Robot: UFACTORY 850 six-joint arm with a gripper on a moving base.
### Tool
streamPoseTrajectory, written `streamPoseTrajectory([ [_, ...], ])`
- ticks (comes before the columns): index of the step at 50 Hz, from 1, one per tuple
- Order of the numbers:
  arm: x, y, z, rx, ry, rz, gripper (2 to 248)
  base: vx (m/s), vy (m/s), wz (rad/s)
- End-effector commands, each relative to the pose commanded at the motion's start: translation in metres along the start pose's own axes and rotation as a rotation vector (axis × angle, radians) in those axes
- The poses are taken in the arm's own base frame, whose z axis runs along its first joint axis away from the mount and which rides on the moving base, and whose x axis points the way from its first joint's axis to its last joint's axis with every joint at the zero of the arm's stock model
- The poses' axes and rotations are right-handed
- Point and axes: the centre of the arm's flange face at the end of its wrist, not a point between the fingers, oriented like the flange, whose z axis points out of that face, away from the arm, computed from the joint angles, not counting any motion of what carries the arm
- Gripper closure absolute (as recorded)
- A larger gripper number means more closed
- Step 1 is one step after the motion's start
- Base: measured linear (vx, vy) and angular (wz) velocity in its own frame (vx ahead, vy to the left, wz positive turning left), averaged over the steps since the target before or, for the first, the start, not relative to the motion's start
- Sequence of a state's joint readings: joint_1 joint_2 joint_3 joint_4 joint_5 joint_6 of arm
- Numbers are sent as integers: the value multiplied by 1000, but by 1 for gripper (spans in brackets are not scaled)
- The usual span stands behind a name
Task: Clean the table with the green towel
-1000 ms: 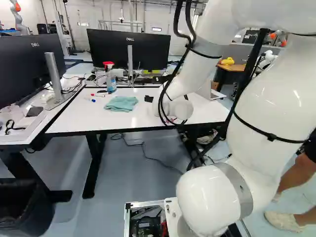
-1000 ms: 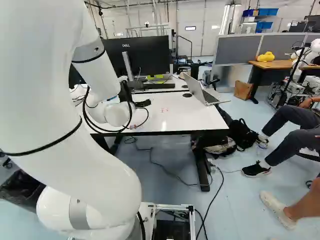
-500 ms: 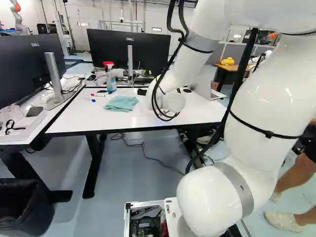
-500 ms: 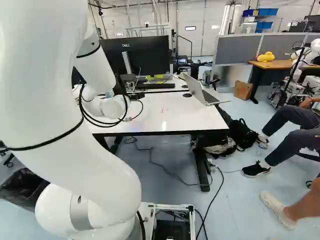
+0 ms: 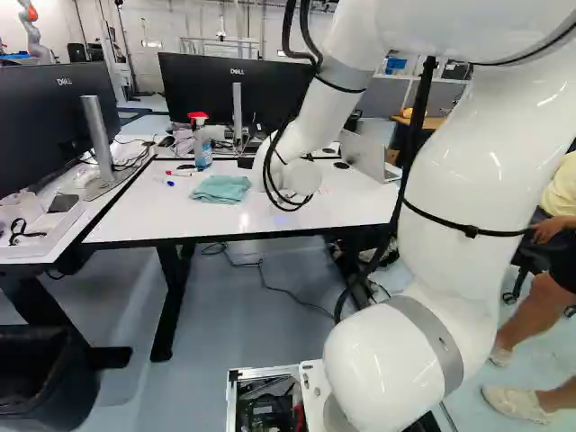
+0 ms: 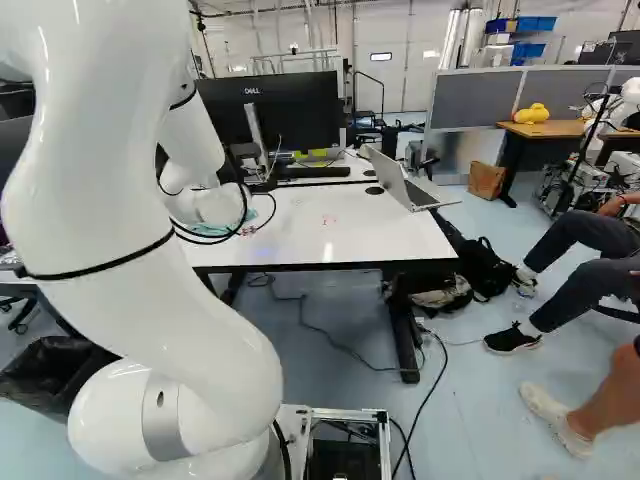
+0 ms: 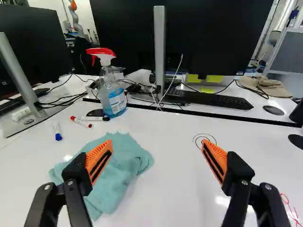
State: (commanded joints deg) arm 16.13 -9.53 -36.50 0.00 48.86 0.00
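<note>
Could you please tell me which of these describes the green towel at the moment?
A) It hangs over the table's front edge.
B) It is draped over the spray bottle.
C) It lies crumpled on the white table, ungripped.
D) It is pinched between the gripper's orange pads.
C: the towel lies in folds on the white table, and the gripper is open, its fingers wide apart.
</note>
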Motion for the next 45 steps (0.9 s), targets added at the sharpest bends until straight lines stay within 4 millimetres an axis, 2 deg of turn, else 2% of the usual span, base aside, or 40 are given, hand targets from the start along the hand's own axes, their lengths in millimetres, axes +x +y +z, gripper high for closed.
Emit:
streamPoseTrajectory([
  [45, 0, -60, 55, 117, -87, -42, 3, 0, 0, 0],
])
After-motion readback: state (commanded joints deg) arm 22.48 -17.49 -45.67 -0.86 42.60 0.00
